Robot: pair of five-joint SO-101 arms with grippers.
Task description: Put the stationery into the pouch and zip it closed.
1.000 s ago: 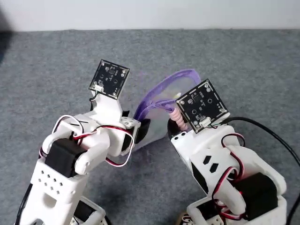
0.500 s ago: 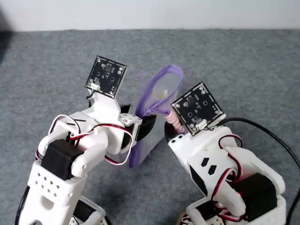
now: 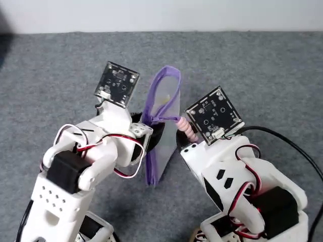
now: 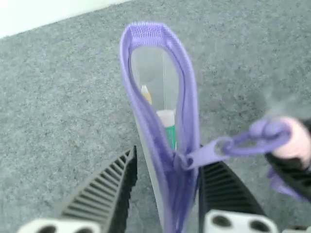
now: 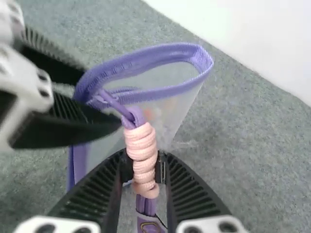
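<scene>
The pouch (image 3: 162, 108) is up on edge over the grey table (image 3: 262, 65), between the two arms, and it has swung round. A second ago its purple-rimmed mouth gaped wide and leaned toward the right arm. Now the loop has narrowed to a slim oval and points straight away from both arms.

The left gripper (image 3: 153, 134) stays half open around the pouch near the zip's near end. From the left wrist, the pouch (image 4: 186, 97) runs down between the two black fingers of the left gripper (image 4: 167, 165), one on each side.

The right gripper (image 3: 182, 137) has come in a touch toward the left arm, and it's pinching the pink coiled cord (image 3: 187, 128). From the right wrist, the cord (image 5: 141, 145) sits squeezed between the closed-in fingers of that gripper (image 5: 142, 162). It's tied to a purple tab (image 5: 121, 109) that leads to the zip at the near corner of the pouch (image 5: 165, 92).

The same tab (image 4: 243, 141) shows from the left wrist, stretched sideways from the rim out to the cord (image 4: 294, 143).

The mouth is still unzipped. Inside, a white-and-green stick (image 4: 167, 127) and a yellow tip (image 4: 146, 94) stand against the clear wall.
</scene>
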